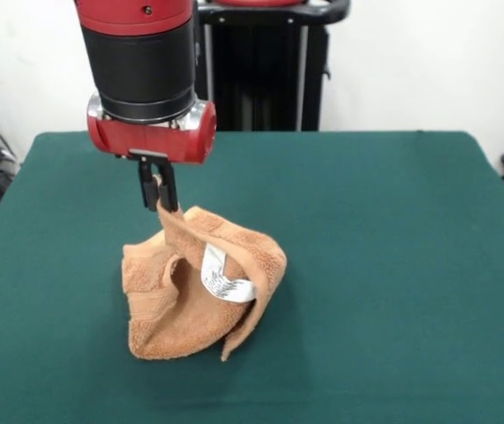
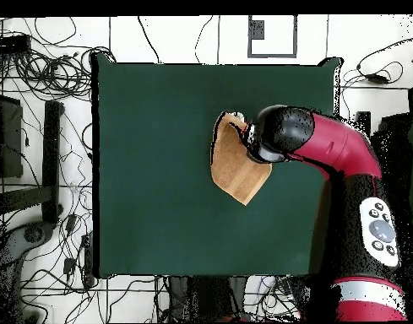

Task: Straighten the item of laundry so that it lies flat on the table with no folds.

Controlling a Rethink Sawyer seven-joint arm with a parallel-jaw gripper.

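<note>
The item of laundry (image 1: 194, 296), an orange-tan terry towel, is half lifted off the table (image 1: 393, 247). One corner is pulled up into a peak, and the rest sags in folds onto the green cloth. A white-silver label (image 1: 225, 281) hangs on its front side. My gripper (image 1: 161, 196) is shut on that raised corner, directly above the towel's left part. In the overhead view the towel (image 2: 235, 169) shows as a bent tan shape on the table (image 2: 159, 169), right of centre. The arm's head covers the towel's right edge and hides the gripper there.
The red and black arm (image 2: 328, 148) reaches in over the table's right side in the overhead view. Cables (image 2: 40, 76) and equipment lie on the floor around the table. A black stand (image 1: 260, 71) rises behind the table's far edge.
</note>
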